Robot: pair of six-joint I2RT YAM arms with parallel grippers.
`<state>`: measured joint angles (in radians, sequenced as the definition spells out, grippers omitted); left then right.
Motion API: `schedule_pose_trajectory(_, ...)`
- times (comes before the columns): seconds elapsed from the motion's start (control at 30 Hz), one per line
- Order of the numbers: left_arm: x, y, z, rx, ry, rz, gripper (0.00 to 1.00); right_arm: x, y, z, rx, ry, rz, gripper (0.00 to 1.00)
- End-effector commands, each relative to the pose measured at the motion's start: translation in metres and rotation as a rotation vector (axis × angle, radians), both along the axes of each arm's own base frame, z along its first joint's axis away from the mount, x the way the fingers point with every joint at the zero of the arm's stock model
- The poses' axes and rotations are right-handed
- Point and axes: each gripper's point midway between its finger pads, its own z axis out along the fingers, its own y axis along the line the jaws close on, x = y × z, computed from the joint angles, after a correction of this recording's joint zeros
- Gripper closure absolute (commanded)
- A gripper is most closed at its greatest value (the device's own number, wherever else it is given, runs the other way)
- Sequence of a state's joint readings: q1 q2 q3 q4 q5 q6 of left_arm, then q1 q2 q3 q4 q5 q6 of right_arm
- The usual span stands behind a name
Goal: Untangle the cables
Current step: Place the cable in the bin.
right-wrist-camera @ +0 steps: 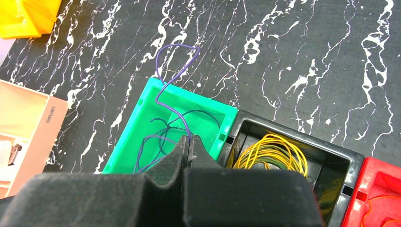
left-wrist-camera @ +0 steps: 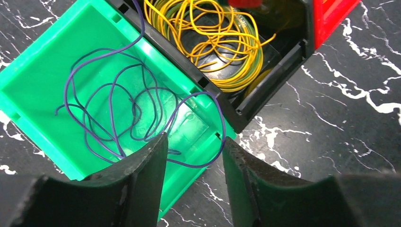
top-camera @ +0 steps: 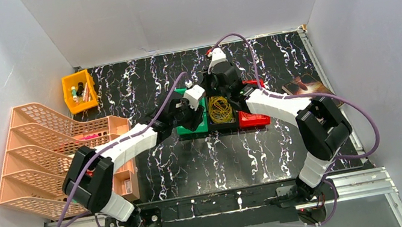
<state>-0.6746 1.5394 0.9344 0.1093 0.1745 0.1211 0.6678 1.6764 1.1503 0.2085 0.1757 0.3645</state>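
Note:
The cables lie sorted in three bins set side by side. A thin purple cable (left-wrist-camera: 118,109) sprawls in loops inside the green bin (left-wrist-camera: 42,80), and one loop hangs over its rim. In the black bin (right-wrist-camera: 340,156) sits a coiled bunch of yellow cables (left-wrist-camera: 213,38). An orange strand shows in the red bin (right-wrist-camera: 378,189). My left gripper (left-wrist-camera: 194,146) hovers open over the green bin's corner; the purple loop runs below its gap, unpinched. My right gripper (right-wrist-camera: 189,140) is shut on the purple cable (right-wrist-camera: 177,61), a loop of which arches out past the green bin's rim.
A peach mesh file organizer (top-camera: 40,151) stands at the left edge of the marbled black table. A small yellow bin (top-camera: 80,91) with small items sits at the back left. White walls enclose the table on three sides.

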Motion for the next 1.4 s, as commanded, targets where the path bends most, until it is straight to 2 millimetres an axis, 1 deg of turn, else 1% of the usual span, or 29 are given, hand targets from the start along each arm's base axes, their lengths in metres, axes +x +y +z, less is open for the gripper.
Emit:
schedule_pose_trajectory(0.0,0.019,-0.001,0.011,0.006,-0.074,0.05,0.64,0.007,0.008,0.021,0.048,-0.037,0.012,1.0)
schedule_pose_trajectory(0.03,0.02,0.001,0.009,0.012,-0.071,0.065,0.71,0.007,0.008,0.021,0.049,-0.037,0.014,1.0)
schedule_pose_trajectory(0.1,0.024,0.01,0.001,0.047,-0.076,0.106,0.81,0.006,0.009,0.019,0.049,-0.033,0.019,1.0)
schedule_pose_trajectory(0.17,0.026,0.015,-0.003,0.064,-0.076,0.139,0.84,0.006,0.009,0.019,0.05,-0.032,0.023,1.0)
schedule_pose_trajectory(0.23,0.032,0.025,-0.007,0.087,-0.083,0.206,0.86,0.005,0.011,0.02,0.054,-0.032,0.03,1.0)
schedule_pose_trajectory(0.27,0.032,0.024,-0.016,0.097,-0.05,0.223,0.83,0.004,0.014,0.018,0.062,-0.022,0.045,1.0)
schedule_pose_trajectory(0.33,0.031,0.021,-0.029,0.088,-0.004,0.234,0.77,0.001,0.016,0.013,0.065,-0.007,0.059,1.0)
schedule_pose_trajectory(0.37,0.03,0.02,-0.028,0.071,0.003,0.239,0.66,0.0,0.016,0.01,0.063,-0.001,0.059,1.0)
schedule_pose_trajectory(0.4,0.029,0.019,-0.023,0.052,-0.001,0.241,0.59,0.0,0.015,0.009,0.06,-0.003,0.057,1.0)
schedule_pose_trajectory(0.47,0.027,0.019,-0.011,0.024,-0.015,0.245,0.56,0.0,0.015,0.008,0.057,-0.001,0.062,1.0)
schedule_pose_trajectory(0.5,0.026,0.02,-0.001,0.004,-0.029,0.25,0.51,0.0,0.016,0.006,0.052,0.004,0.067,1.0)
schedule_pose_trajectory(0.6,0.023,0.024,0.015,-0.028,-0.052,0.264,0.43,-0.002,0.016,0.001,0.045,0.014,0.073,1.0)
schedule_pose_trajectory(0.67,0.02,0.027,0.025,-0.053,-0.065,0.278,0.39,-0.004,0.015,-0.002,0.042,0.019,0.074,1.0)
schedule_pose_trajectory(0.77,0.012,0.033,0.038,-0.097,-0.072,0.296,0.37,-0.006,0.013,-0.005,0.035,0.023,0.075,1.0)
schedule_pose_trajectory(0.8,0.008,0.035,0.035,-0.1,-0.062,0.304,0.37,-0.006,0.013,-0.006,0.032,0.022,0.078,1.0)
schedule_pose_trajectory(0.83,0.004,0.038,0.043,-0.125,-0.072,0.313,0.37,-0.006,0.013,-0.006,0.031,0.022,0.079,1.0)
schedule_pose_trajectory(0.87,0.001,0.042,0.046,-0.141,-0.073,0.324,0.37,-0.007,0.013,-0.007,0.026,0.022,0.084,1.0)
schedule_pose_trajectory(0.97,-0.01,0.055,0.048,-0.169,-0.067,0.37,0.37,-0.008,0.015,-0.01,0.01,0.026,0.106,1.0)
schedule_pose_trajectory(1.07,-0.015,0.071,0.058,-0.205,-0.077,0.448,0.36,-0.009,0.016,-0.014,-0.017,0.039,0.129,1.0)
schedule_pose_trajectory(1.13,-0.017,0.082,0.064,-0.212,-0.087,0.498,0.36,-0.011,0.017,-0.021,-0.04,0.064,0.141,1.0)
schedule_pose_trajectory(1.23,-0.017,0.095,0.069,-0.207,-0.098,0.563,0.36,-0.011,0.016,-0.022,-0.059,0.078,0.147,1.0)
schedule_pose_trajectory(1.3,-0.017,0.102,0.072,-0.195,-0.105,0.59,0.36,-0.013,0.016,-0.037,-0.098,0.113,0.159,1.0)
schedule_pose_trajectory(1.37,-0.017,0.108,0.074,-0.187,-0.115,0.611,0.36,-0.015,0.017,-0.046,-0.136,0.137,0.175,1.0)
